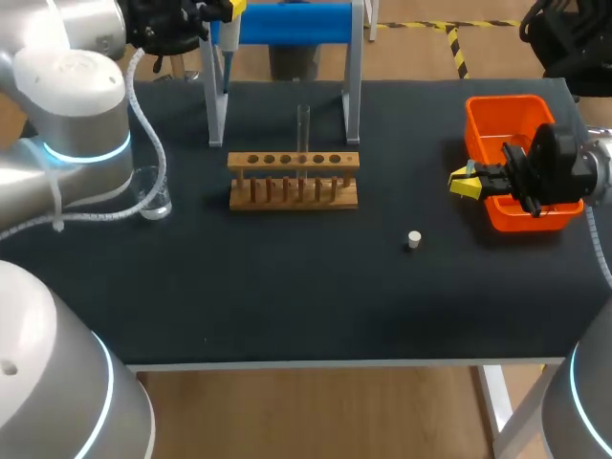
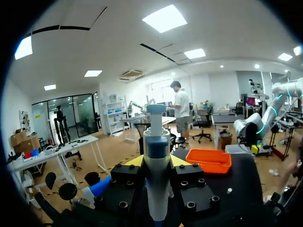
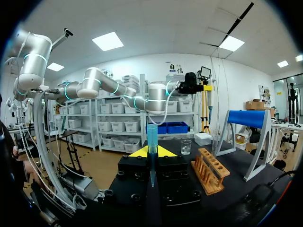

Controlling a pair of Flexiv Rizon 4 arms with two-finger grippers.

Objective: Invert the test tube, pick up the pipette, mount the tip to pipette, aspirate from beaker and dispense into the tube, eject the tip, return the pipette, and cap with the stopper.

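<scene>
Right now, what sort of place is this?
Probably a chemistry bench mock-up: a wooden rack holding a glass tube, a pipette in the left end effector, a pipette tip in the right end effector.

Tube (image 1: 303, 124) upright in rack (image 1: 293, 182); stopper (image 1: 413, 239) apart.

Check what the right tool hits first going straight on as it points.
Probably nothing: seen from the right tool, the rack and beaker sit beside its line. The rack's near corner is close, depth unclear.
</scene>
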